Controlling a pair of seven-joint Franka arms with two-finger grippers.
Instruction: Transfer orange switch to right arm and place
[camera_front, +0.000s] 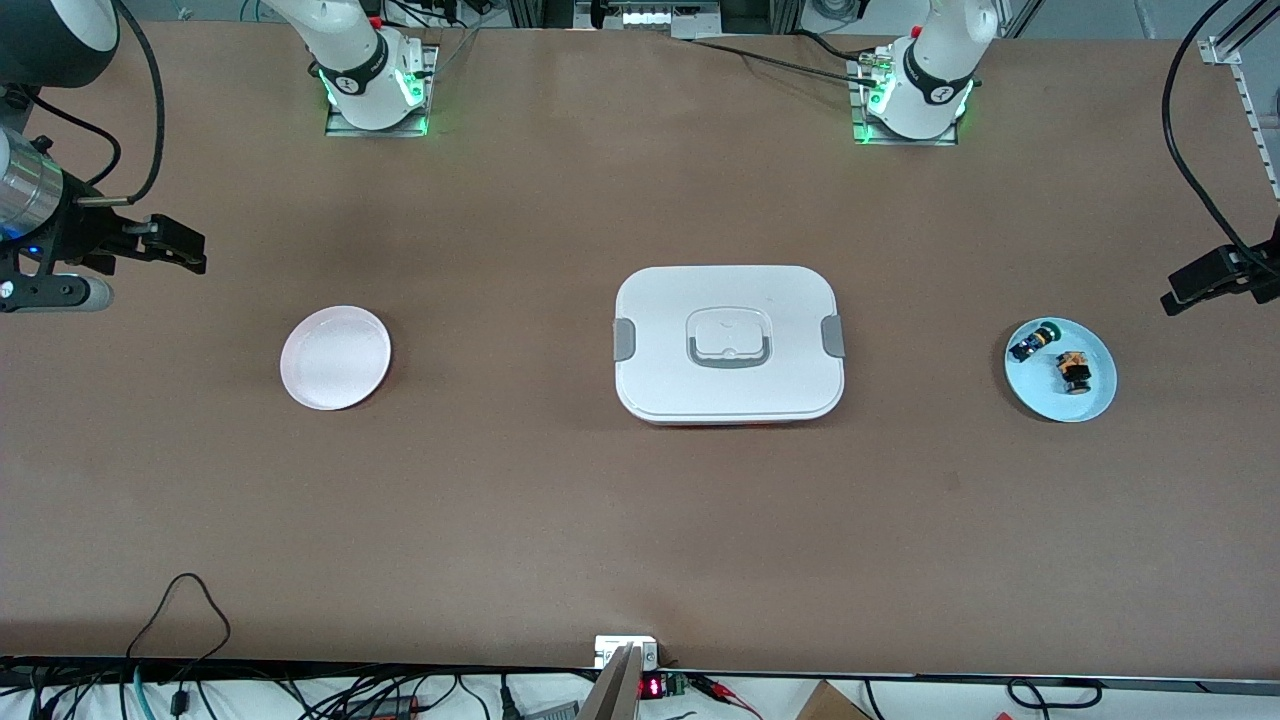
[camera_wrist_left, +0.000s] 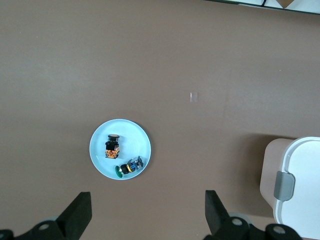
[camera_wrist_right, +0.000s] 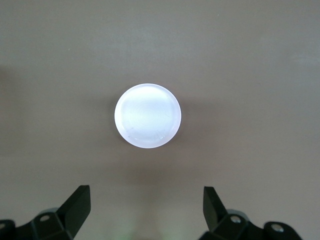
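Brown surface (camera_front: 640, 520). Orange switch (camera_front: 1074, 371) lies on a pale blue plate (camera_front: 1094, 402) toward the left arm's end, a dark blue-and-green part (camera_front: 1031, 342) just beside it on the same plate. White lidded box (camera_front: 729, 343) at centre. Empty white plate (camera_front: 335, 357) toward the right arm's end. Left end effector (camera_front: 1215, 275) and right end effector (camera_front: 165, 243) hang over the surface at its ends, each holding nothing.

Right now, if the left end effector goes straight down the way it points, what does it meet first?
Probably bare table, just beside the blue plate holding the orange switch. The open left end effector seems offset from the plate, though depth is unclear.
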